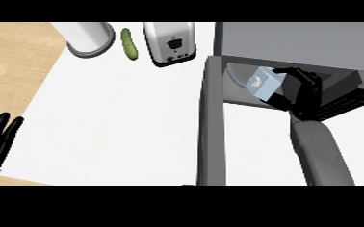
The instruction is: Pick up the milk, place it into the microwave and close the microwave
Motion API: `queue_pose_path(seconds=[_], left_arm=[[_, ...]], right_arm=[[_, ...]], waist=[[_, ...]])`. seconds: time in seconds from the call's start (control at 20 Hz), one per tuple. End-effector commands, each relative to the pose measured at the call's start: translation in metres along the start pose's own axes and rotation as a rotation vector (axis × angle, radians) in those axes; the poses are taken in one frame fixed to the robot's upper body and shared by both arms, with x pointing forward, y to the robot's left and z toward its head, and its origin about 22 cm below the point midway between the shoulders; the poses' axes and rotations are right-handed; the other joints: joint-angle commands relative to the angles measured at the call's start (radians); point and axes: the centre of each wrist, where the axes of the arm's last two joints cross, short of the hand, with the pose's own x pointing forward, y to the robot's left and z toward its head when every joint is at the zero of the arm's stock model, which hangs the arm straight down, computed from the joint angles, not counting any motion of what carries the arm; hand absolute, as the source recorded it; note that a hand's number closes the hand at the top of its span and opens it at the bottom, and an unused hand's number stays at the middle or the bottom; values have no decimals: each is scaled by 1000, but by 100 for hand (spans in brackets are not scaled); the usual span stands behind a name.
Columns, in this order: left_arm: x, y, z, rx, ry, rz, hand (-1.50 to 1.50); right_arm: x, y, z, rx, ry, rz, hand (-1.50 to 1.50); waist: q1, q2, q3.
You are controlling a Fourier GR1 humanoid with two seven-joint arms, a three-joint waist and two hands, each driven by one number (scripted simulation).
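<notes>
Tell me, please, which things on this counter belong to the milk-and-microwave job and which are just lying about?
Belonging to the job:
- milk carton, at the microwave's opening
- right robot hand, curled round it
- microwave
- microwave door, open

Just lying about:
- cucumber
- toaster
- white canister
- left robot hand, resting open at the left edge

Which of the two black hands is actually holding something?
The right hand, curled round the milk carton at the open microwave; the left hand rests open at the view's left edge, holding nothing.
</notes>
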Motion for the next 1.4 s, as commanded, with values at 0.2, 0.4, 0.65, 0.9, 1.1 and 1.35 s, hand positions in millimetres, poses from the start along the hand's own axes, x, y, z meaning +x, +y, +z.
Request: queue_pose_path(seconds=[0.2, 0.4, 0.65, 0.9, 1.1, 1.35], left_arm=[[0, -3, -9, -37, 1, -24, -150], [-4, -8, -12, -66, 14, -12, -150], [-7, -14, -20, -97, 14, -7, -150], [-7, -19, -26, -110, 0, -11, -150], [-11, -25, -26, -110, 20, -5, -150], [-11, -30, -30, -104, 11, -3, -150]], right_arm=[[-22, -9, 3, 1, 178, 263, -150], [-7, 23, 0, 28, 263, 28, -150], [0, 39, 3, 61, 298, -36, -150], [0, 43, -1, 50, 311, -51, -150], [-5, 41, -11, 62, 350, -36, -150], [-9, 43, -10, 74, 383, -37, -150]], waist=[[58, 70, -11], [91, 67, -3], [86, 61, -2], [78, 61, -1], [66, 52, -2], [42, 46, 0]])
